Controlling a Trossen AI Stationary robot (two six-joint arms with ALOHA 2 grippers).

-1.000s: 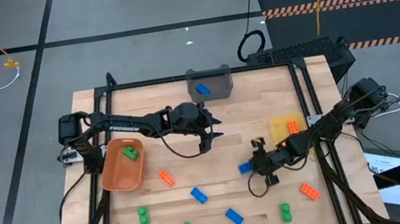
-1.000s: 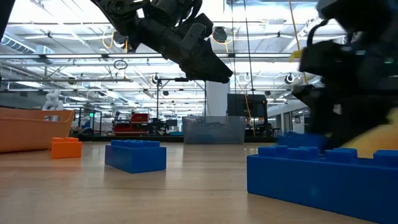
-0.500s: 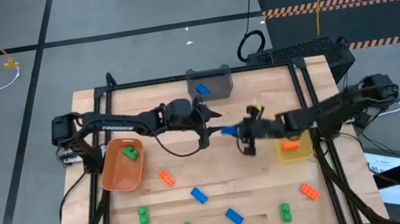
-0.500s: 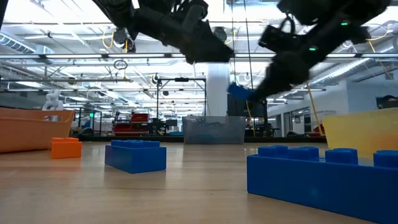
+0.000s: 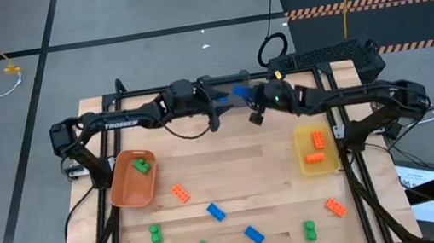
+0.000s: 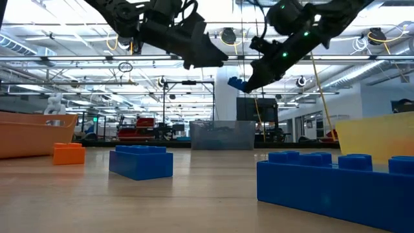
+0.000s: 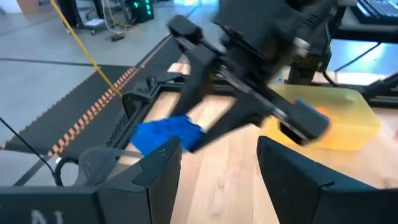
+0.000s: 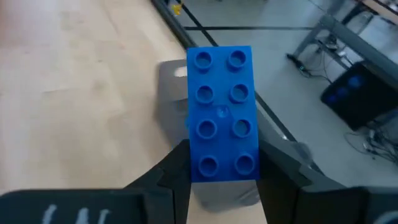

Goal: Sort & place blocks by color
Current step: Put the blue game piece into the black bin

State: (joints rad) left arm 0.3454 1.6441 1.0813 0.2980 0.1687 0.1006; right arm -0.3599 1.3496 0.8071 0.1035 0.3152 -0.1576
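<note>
Bin (image 5: 227,91) sits at table (image 5: 234,179) far edge, centre. Right gripper (image 5: 240,94) holds a block (image 5: 239,93) above it; left gripper (image 5: 213,103) is just beside, on left. 2nd bin (image 5: 131,179) at left side, 1 block (image 5: 141,163) inside. 3rd bin (image 5: 316,150) at right side w/ 2 blocks (image 5: 317,138) in it. Other loose blocks (image 5: 253,235) spread on near part of table, between the side bins & front edge.

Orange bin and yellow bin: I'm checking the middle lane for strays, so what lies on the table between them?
Nothing: in the high view the wood between the orange plastic bin and yellow plastic bin is bare; an orange studded brick sits just below that line.
</note>
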